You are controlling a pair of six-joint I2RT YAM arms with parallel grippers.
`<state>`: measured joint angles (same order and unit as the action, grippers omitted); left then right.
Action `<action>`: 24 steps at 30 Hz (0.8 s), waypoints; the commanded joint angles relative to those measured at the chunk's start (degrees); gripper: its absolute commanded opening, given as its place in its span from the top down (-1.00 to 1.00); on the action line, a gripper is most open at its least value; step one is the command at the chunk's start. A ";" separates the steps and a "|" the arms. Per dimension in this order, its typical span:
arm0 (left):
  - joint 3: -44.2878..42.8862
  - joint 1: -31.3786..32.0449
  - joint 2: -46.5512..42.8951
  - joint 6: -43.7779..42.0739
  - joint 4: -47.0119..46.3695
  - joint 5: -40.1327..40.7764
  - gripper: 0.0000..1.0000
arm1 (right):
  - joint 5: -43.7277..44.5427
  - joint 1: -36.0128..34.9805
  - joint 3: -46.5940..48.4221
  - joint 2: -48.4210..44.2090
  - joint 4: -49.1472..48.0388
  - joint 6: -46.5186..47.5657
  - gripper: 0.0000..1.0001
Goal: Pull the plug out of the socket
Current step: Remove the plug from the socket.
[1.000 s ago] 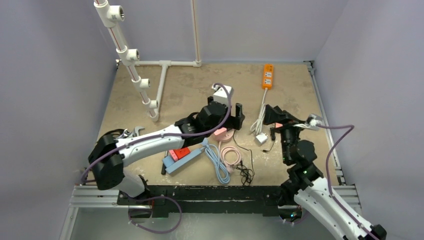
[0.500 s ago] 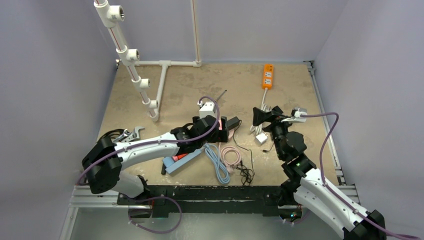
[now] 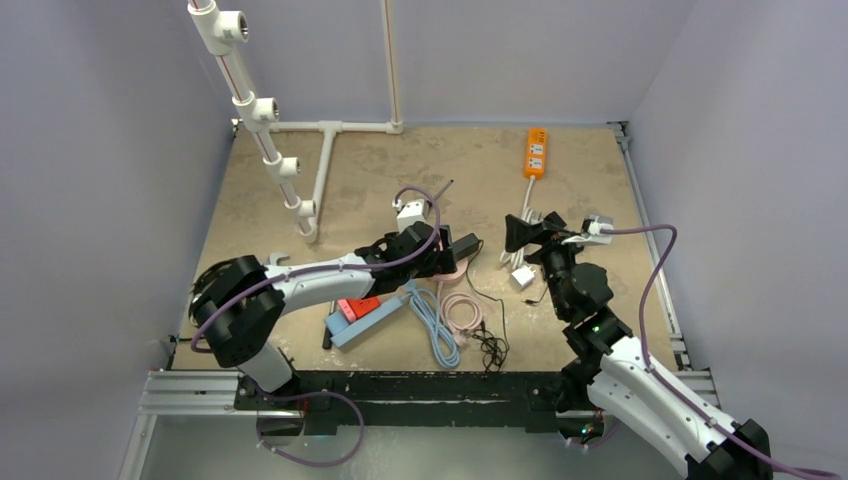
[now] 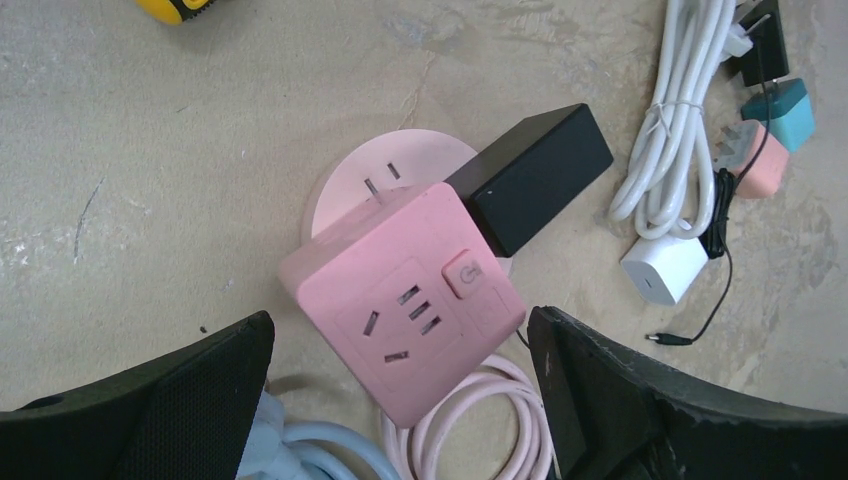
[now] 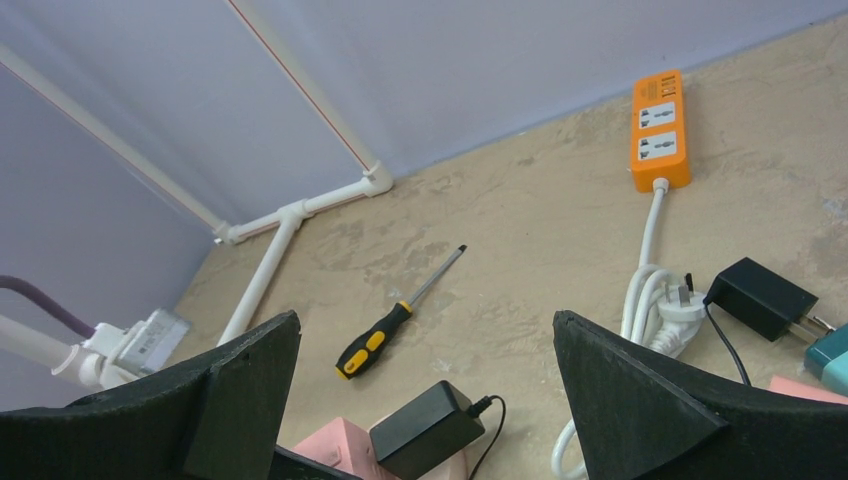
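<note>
Socket (image 4: 400, 310), pink (power icon on button (image 4: 462, 272)), black plug (image 4: 530, 175) abutting; left pincer (image 4: 400, 320), right pincer (image 5: 425, 320) wide.

Place: robot lab cell | cue: bare grey walls (image 3: 520, 60), aluminium rail (image 3: 190, 388)

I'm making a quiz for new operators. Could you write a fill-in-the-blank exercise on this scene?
1. The black adapter sits against the ___ socket cube.
2. The power strip near the back wall is ___.
3. The left hand hangs over the cube with its jaws ___.
4. The screwdriver has a yellow and ___ handle.

Missing words: pink; orange; open; black.
</note>
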<state>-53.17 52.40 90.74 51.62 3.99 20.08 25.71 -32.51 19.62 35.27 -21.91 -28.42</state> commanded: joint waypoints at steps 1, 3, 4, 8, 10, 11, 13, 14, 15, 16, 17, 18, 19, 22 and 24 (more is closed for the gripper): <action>-3.69 -0.46 3.33 -1.12 -1.23 -1.15 -0.95 | -1.49 -0.01 2.40 0.73 -2.87 0.92 -0.98; -4.21 -0.41 4.30 -1.61 -1.79 -1.34 -0.95 | -1.67 -0.01 2.49 1.01 -2.86 0.92 -0.98; -4.74 -0.41 4.79 -2.01 -1.75 -1.24 -0.94 | -1.78 0.04 2.53 1.22 -2.93 0.85 -0.98; -7.54 -0.39 6.74 -4.09 0.09 -0.07 -0.94 | -2.01 0.02 2.53 1.47 -3.05 0.83 -0.98; -8.79 -0.46 7.63 -5.27 1.15 0.87 -0.92 | -2.07 0.00 2.53 1.64 -3.12 0.83 -0.98; -9.42 -0.46 8.03 -5.89 1.80 1.49 -0.90 | -2.07 -0.01 2.53 1.66 -3.06 0.83 -0.98; -10.42 -0.46 8.67 -7.36 3.00 2.75 -0.87 | -2.09 0.03 2.62 1.74 -3.09 0.83 -0.98; -10.91 -0.60 9.00 -7.96 3.56 3.32 -0.87 | -2.14 0.04 2.62 1.81 -3.13 0.83 -0.98; -11.25 -0.70 9.28 -8.73 3.88 3.54 -0.86 | -2.25 0.01 2.62 1.89 -3.14 0.83 -0.98; -11.48 -1.03 9.48 -9.44 3.98 3.38 -0.84 | -2.34 -0.06 2.62 2.01 -3.18 0.78 -0.98; -11.62 -1.27 9.60 -10.08 3.69 3.02 -0.81 | -2.45 0.00 2.62 2.14 -3.29 0.74 -0.98; -11.62 -1.64 9.71 -10.74 3.31 2.32 -0.78 | -2.49 0.00 2.62 2.31 -3.31 0.74 -0.98; -11.63 -2.01 9.79 -11.49 2.80 1.52 -0.74 | -2.60 -0.01 2.62 2.47 -3.38 0.74 -0.98; -11.84 -2.87 10.09 -13.99 2.17 -0.02 -0.53 | -2.77 -0.04 2.71 3.15 -3.40 0.74 -0.98; -12.38 -3.41 10.36 -15.89 2.63 -0.86 -0.37 | -2.84 0.06 2.79 3.66 -3.40 0.81 -0.98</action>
<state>-63.11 50.78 100.09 41.12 7.01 20.38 24.01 -32.51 19.70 38.22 -22.76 -28.42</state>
